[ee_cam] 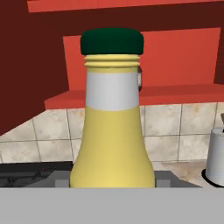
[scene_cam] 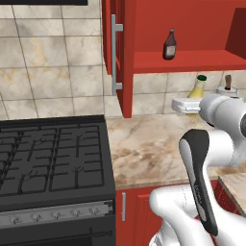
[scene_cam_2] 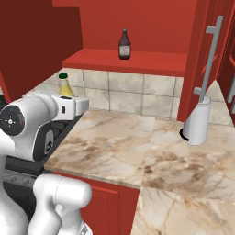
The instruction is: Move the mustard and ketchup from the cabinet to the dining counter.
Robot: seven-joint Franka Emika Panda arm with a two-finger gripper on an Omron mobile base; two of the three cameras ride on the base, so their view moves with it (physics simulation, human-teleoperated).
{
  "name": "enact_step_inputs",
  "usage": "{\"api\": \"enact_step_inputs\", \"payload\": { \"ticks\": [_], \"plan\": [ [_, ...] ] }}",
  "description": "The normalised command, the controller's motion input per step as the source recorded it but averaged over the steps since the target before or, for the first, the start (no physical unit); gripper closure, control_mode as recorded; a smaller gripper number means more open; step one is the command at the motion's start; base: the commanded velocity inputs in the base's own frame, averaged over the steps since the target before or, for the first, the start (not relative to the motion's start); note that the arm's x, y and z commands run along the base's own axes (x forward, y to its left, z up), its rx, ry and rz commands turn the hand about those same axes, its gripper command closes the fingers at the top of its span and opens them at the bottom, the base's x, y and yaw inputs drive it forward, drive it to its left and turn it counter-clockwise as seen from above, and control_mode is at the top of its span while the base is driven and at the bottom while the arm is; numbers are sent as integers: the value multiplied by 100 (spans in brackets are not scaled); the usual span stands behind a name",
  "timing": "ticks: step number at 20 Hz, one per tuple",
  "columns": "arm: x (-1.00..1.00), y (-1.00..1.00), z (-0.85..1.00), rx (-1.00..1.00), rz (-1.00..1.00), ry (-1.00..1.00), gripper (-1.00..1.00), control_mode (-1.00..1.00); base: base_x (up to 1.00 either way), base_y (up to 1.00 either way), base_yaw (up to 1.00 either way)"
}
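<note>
With mustard bottle (ee_cam: 112, 131) upright at gripper (scene_cam: 188, 106), pinch unconfirmed, cannot tell. Light, smooth plastic, likely slippery; best held at wide lower body. Ketchup (scene_cam_2: 124, 44) waits on cabinet shelf (scene_cam_2: 137, 61).

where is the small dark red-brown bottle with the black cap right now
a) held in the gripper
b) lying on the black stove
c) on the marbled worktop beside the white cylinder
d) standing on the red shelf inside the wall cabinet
d: the dark red-brown ketchup bottle stands upright on the glossy red cabinet's shelf, while the gripper carries the yellow green-capped mustard bottle.
</note>
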Motion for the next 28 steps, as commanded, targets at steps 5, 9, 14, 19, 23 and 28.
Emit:
{"api": "enact_step_inputs", "payload": {
  "ticks": [5, 9, 14, 19, 23, 28],
  "plan": [
    [-64, 4, -35, 0, 0, 1, 100, 100, -18, 1, 0],
    [0, 0, 0, 0, 0, 0, 100, 100, -98, 9, 0],
    [0, 0, 0, 0, 0, 0, 100, 100, -94, 37, 25],
    [0, 0, 0, 0, 0, 0, 100, 100, -49, 91, 59],
    [0, 0, 0, 0, 0, 0, 100, 100, -12, 92, 80],
    [0, 0, 0, 0, 0, 0, 100, 100, 0, 64, 84]
  ]
}}
